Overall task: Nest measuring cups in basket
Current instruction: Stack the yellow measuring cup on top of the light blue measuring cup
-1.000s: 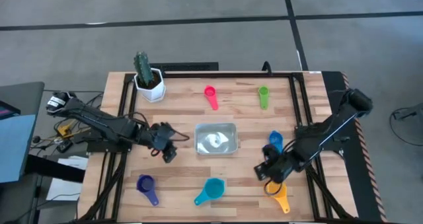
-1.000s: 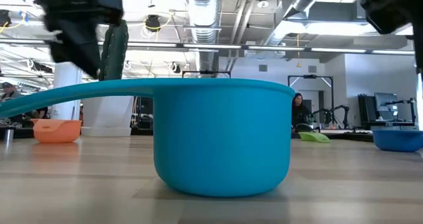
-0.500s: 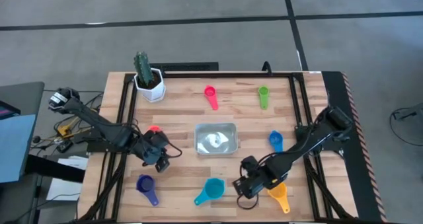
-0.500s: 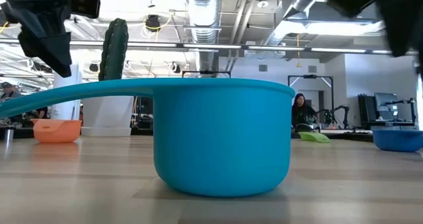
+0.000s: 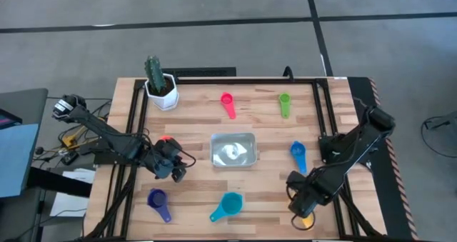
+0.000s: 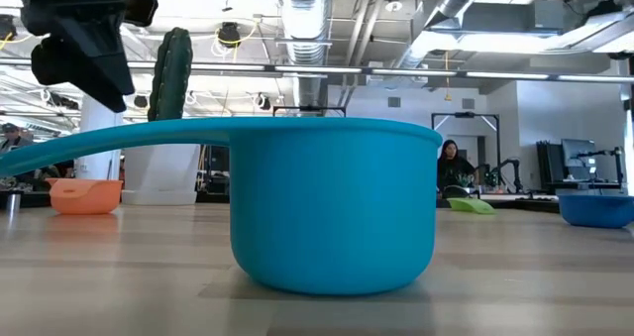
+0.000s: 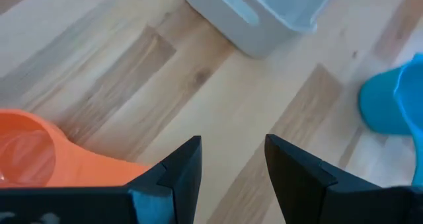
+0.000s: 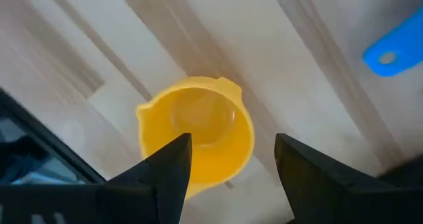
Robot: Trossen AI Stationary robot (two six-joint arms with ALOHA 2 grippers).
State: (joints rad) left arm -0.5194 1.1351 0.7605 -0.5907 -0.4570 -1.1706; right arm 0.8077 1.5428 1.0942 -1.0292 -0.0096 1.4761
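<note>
My right gripper (image 8: pixel 228 164) hangs released over the yellow-orange cup (image 8: pixel 198 128), at five o'clock from the basket (image 5: pixel 233 150), and if I descend off-centre a finger could knock the cup away.

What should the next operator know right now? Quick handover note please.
Left gripper: open, empty, by the orange cup, left of the basket.
Right gripper: open, hanging over the yellow cup at the front right, nothing held.
Basket: mid-table, no cup in it.
Other cups lie loose on the table: pink, green, blue, teal, purple.
Done: nothing nested yet.
Left: all seven cups into the basket; yellow looks likely to be next.
</note>
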